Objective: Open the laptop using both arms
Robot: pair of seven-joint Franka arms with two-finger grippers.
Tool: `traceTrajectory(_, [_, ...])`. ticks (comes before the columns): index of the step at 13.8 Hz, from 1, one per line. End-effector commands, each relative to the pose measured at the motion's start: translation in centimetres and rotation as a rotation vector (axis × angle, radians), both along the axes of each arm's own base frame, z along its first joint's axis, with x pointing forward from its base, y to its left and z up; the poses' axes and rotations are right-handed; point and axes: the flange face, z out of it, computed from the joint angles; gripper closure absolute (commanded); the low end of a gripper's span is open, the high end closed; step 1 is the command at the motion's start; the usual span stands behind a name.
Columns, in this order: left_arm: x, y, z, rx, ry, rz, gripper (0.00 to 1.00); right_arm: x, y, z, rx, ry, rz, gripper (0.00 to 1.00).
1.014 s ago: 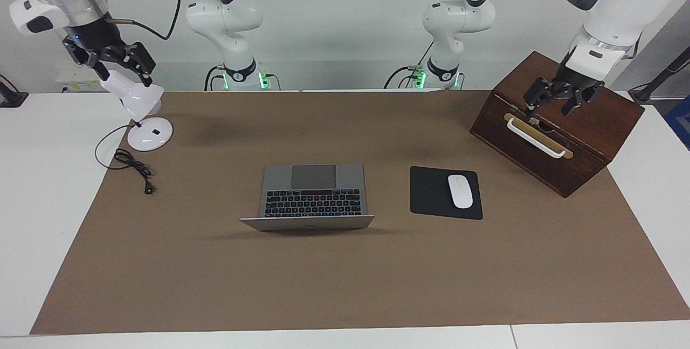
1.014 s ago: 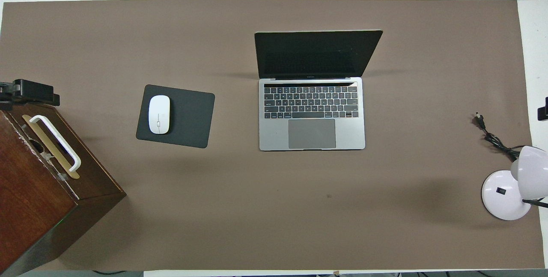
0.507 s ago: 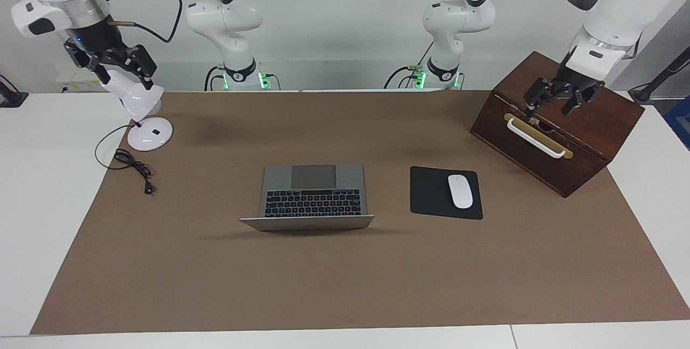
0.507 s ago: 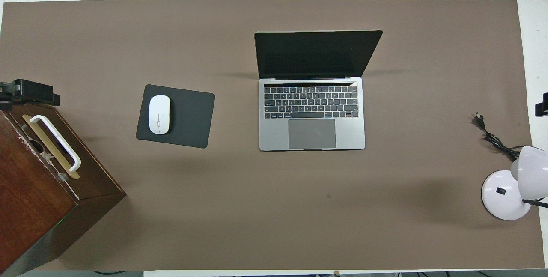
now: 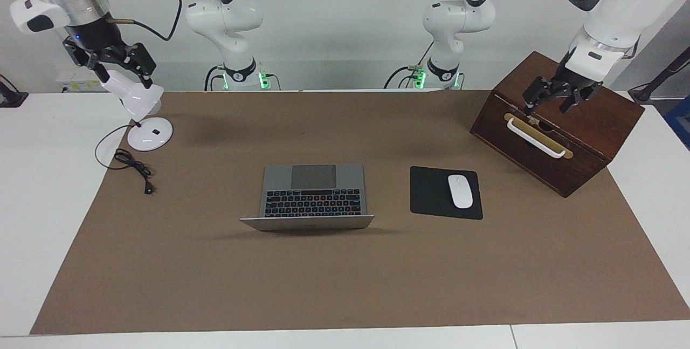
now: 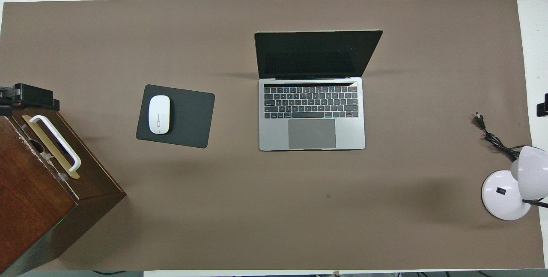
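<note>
The laptop (image 5: 312, 193) sits open near the middle of the brown mat (image 5: 345, 279) that covers the surface, its lid raised and the dark screen (image 6: 317, 54) turned toward the robots, with the black keyboard and grey trackpad showing. Neither arm touches it.

Seen from the facing camera, the left gripper (image 5: 557, 102) hangs at about two o'clock from the laptop, over the top of the wooden box (image 5: 555, 138) at the left arm's end of the surface, just above its white handle (image 5: 536, 138). Its fingers are spread wide and grip nothing.

The right gripper (image 5: 116, 66) is up at about ten o'clock from the laptop, over the white desk lamp (image 5: 144, 117) at the right arm's end. Its fingers stand apart, right at the lamp's shade; I cannot tell whether they touch it.

Between laptop and box lies a black mouse pad (image 5: 431, 192) with a white mouse (image 5: 460, 191) on it. The lamp's black cord (image 5: 132, 168) trails across the mat.
</note>
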Motion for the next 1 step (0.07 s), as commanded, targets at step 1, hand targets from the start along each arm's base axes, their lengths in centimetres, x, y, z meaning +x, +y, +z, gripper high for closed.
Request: traceTrajectory(1, [-0.38,0.19,0.28,0.012,0.008,-0.003,0.0,-0.41,-0.14,0.13,0.008,-0.019,0.005,0.0])
